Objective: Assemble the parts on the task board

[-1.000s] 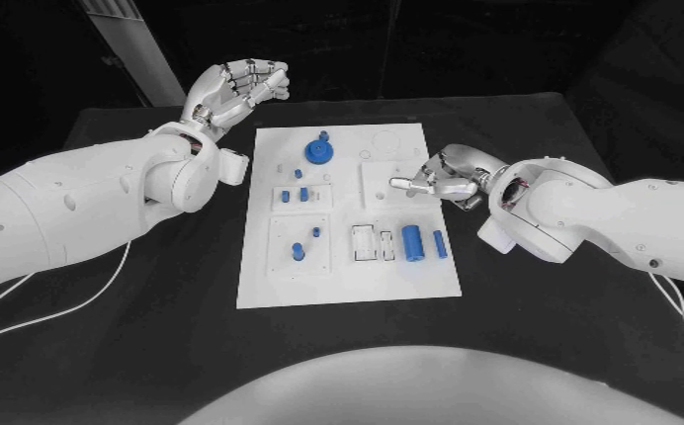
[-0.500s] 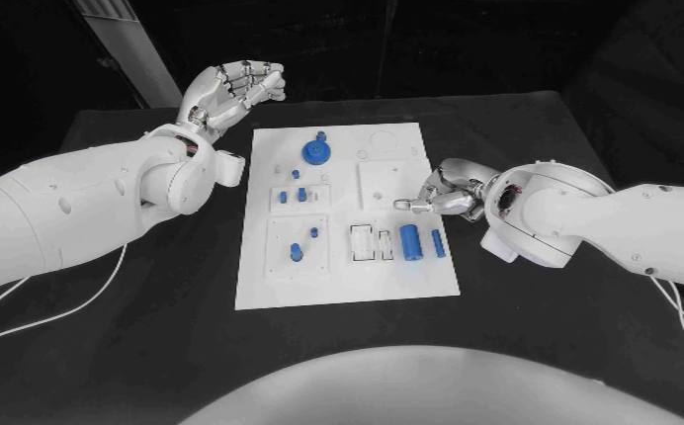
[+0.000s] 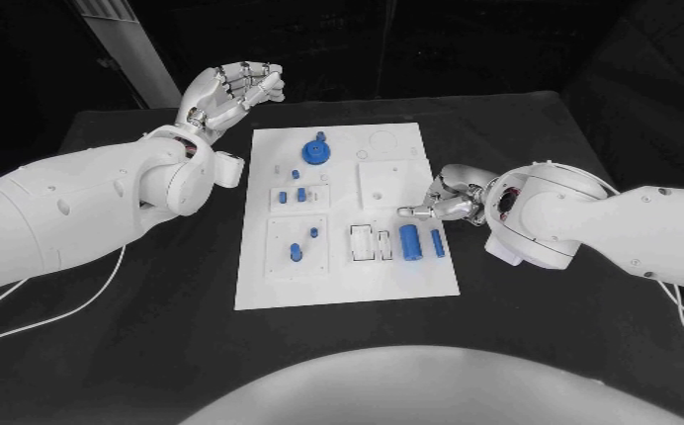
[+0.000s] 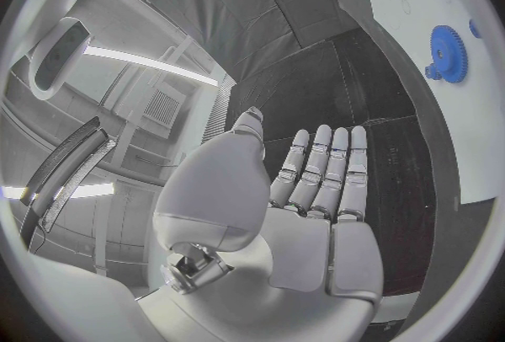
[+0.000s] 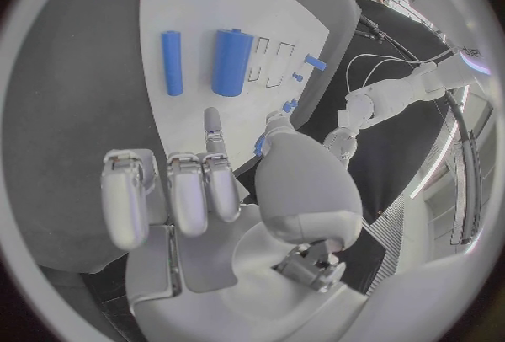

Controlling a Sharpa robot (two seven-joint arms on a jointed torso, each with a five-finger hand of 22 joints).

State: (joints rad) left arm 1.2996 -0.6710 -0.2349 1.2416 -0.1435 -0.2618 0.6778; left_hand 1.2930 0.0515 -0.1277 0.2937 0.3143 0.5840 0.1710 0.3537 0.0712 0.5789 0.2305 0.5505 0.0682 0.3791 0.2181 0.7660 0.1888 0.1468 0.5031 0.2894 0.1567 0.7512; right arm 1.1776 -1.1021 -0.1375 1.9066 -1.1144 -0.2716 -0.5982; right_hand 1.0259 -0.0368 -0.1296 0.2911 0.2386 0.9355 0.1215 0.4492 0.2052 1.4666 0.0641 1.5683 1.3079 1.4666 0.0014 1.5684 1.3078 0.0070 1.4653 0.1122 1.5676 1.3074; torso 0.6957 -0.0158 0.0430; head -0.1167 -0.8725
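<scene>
White, the task board (image 3: 349, 287) lies flat in the middle of my black desk (image 3: 542, 336), long side running away from me. Small blue parts sit on it: a gear (image 3: 315, 154) near the far end, a thick cylinder (image 3: 410, 242) and a thinner one (image 3: 438, 242) side by side near the right edge, and a few little pegs (image 3: 297, 251) in the square recesses toward the left.

My left robot hand (image 3: 228, 92) is lifted above the desk beyond the board's far left corner, well apart from it. Its palm is up, its fingers close together and gently curved, and nothing lies in it. From my left wrist view, the fingers (image 4: 321, 169) stretch out beside one another, with the gear (image 4: 449, 54) far off on the board.

My right robot hand (image 3: 445, 201) hovers low over the board's right edge, just beyond the two cylinders. From my right wrist view, one finger (image 5: 214, 128) points out toward the thick cylinder (image 5: 231, 62) and thin cylinder (image 5: 172, 62) without touching either, while the other fingers are folded in against the palm and the thumb lies alongside. A bit of blue shows beside the thumb; I cannot tell whether it is held or merely lies on the board behind.
</scene>
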